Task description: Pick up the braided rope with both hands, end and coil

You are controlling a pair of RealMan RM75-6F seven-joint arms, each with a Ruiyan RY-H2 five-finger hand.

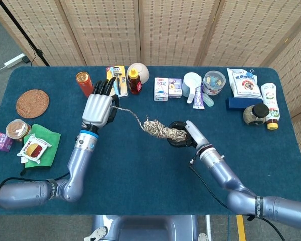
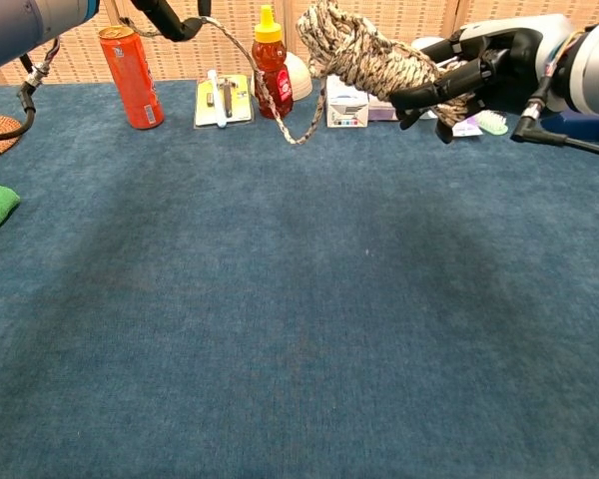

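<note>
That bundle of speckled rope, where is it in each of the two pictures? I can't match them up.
Head view: the rope coil sits mid-picture, held by the right hand.
Chest view: the same coil is at top centre, lifted off the table.
Shared landmark: the honey bottle with the yellow cap, beyond the coil in both.
</note>
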